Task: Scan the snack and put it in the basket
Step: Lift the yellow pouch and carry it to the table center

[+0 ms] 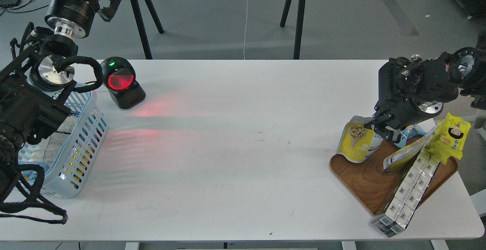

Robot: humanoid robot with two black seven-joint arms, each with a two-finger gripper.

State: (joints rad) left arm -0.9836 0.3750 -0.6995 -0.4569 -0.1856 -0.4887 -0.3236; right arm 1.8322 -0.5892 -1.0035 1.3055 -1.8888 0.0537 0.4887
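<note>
The snack (357, 143) is a yellow and pale pouch with a spoonful of tan beans pictured. It is at the left edge of the brown wooden tray (364, 181) at the right. My right gripper (381, 130) is shut on the pouch's top right edge and holds it. The light blue slotted basket (81, 136) stands at the far left, with packs inside. My left gripper (104, 1) is raised high at the top left, beyond the table, open and empty.
A black barcode scanner (121, 83) with a red glowing window stands next to the basket and casts red light on the table (243, 147). On the tray lie another yellow pouch (404, 155), a bright yellow cartoon-face pack (452, 136) and a long silver-white pack (408, 189).
</note>
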